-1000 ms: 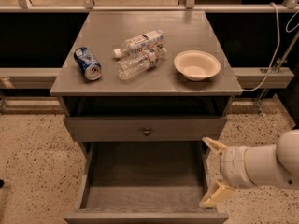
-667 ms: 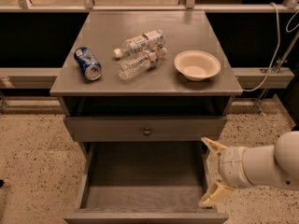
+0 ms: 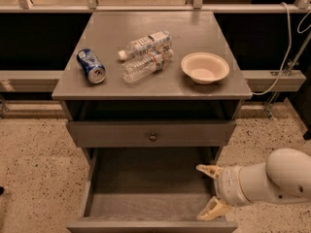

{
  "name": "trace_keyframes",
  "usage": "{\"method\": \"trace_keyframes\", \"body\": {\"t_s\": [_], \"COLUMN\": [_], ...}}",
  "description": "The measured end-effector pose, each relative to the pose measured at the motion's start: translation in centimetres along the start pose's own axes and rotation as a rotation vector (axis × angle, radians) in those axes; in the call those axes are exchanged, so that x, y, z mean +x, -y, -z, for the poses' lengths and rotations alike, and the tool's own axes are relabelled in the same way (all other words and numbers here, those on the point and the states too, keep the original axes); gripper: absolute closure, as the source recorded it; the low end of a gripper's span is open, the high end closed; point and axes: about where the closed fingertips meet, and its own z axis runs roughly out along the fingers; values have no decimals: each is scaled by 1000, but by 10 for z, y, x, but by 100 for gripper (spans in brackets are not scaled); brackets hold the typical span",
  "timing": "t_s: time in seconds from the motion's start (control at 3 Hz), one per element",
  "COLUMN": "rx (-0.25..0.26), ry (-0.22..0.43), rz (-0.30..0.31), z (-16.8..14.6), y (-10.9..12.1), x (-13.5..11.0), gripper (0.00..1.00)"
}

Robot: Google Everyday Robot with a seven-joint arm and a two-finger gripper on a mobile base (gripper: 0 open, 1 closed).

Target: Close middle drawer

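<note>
The middle drawer [image 3: 146, 188] is pulled far out of the grey cabinet. It is a long bare tray with low side walls, and its slim front panel [image 3: 150, 225] lies at the bottom edge of the view. My gripper [image 3: 208, 190] is open, with cream fingertips [image 3: 206, 169] spread apart. It hangs over the drawer's right wall, near the front right corner, and holds nothing. My white arm [image 3: 272, 181] reaches in from the right.
A closed grey drawer with a round knob [image 3: 153, 137] sits above the open one. On the cabinet top [image 3: 194, 28] lie a blue can [image 3: 91, 66], two plastic bottles [image 3: 146, 55] and a cream bowl [image 3: 204, 67]. Speckled floor lies on both sides.
My gripper has moved a little left and down, toward the drawer's front right corner. The drawer and the things on top have not moved.
</note>
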Motion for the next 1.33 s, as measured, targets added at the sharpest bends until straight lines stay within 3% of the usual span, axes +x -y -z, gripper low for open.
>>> {"method": "trace_keyframes", "body": {"t_s": [0.67, 1.0, 1.33], "rx": [-47, -58, -71], "ry": [37, 34, 51], "rz": [19, -12, -16], "z": [-72, -93, -129], "y": [-66, -97, -125], "x": [55, 81, 103], "gripper": [66, 90, 100]}}
